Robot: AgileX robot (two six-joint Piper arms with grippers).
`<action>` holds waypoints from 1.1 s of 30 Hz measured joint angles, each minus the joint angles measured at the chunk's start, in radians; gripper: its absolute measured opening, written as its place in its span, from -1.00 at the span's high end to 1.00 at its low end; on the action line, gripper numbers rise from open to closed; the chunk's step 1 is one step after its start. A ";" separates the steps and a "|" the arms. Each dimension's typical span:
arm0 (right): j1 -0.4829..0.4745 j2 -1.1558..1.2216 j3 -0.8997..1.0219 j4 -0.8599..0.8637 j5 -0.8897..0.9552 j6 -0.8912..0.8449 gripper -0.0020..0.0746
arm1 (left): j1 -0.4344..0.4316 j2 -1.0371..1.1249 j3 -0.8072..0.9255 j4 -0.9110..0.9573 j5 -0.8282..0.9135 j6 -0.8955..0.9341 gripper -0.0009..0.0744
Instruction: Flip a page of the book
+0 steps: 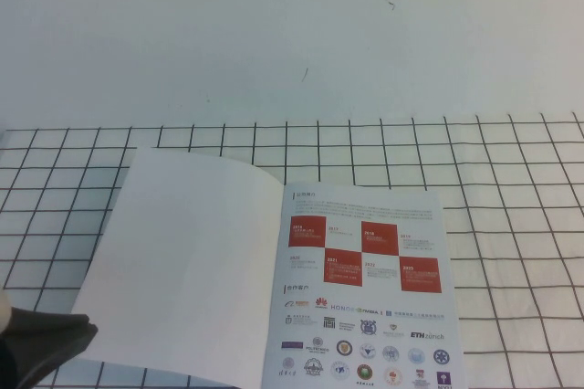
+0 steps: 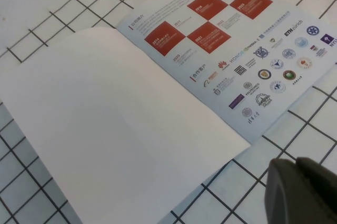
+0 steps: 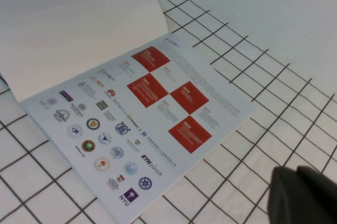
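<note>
White counter (image 1: 274, 24) marked with a black grid carries the book (image 1: 365, 298), lying open near the robot's edge. Its page (image 1: 192, 261) is already turned, plain white reverse up, left of the inner leaf (image 1: 365, 289) with red squares and logos. That page looks thin, glossy and floppy, probably slippery; its free outer edge, away from the spine, is the place to pinch. The left hand (image 1: 36, 343) hovers high near the page's near-left corner; the right hand (image 3: 305, 195) hovers off the book's right side. Both hands are closed.
</note>
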 joint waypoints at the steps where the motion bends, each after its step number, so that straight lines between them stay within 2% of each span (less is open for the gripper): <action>1: 0.000 0.000 0.000 0.000 0.000 0.000 0.95 | 0.000 0.000 0.000 0.000 0.002 0.000 0.98; 5: 0.000 0.000 0.000 0.001 0.000 0.002 0.95 | 0.000 -0.009 0.004 0.003 -0.020 -0.001 0.99; 8: 0.000 0.000 0.000 0.002 0.000 0.002 0.95 | 0.028 -0.055 0.051 -0.003 -0.110 -0.002 0.99; 11: 0.000 0.000 0.000 0.003 0.000 0.002 0.95 | 0.127 -0.150 0.166 -0.036 -0.285 -0.004 0.99; 16: 0.000 0.000 0.000 0.007 0.000 0.002 0.95 | 0.304 -0.342 0.480 -0.102 -0.613 -0.007 0.99; 20: 0.000 0.000 0.000 0.008 0.000 0.002 0.95 | 0.420 -0.492 0.715 -0.144 -0.784 -0.007 0.98; 24: 0.000 0.000 0.000 0.012 0.000 0.015 0.95 | 0.510 -0.613 0.820 -0.152 -0.780 -0.007 0.99; 30: 0.000 0.000 0.000 0.016 0.000 0.017 0.95 | 0.595 -0.629 0.826 -0.131 -0.591 -0.010 0.98; 33: 0.000 0.000 0.000 0.020 0.002 0.017 0.95 | 0.622 -0.629 0.824 -0.135 -0.570 -0.037 0.99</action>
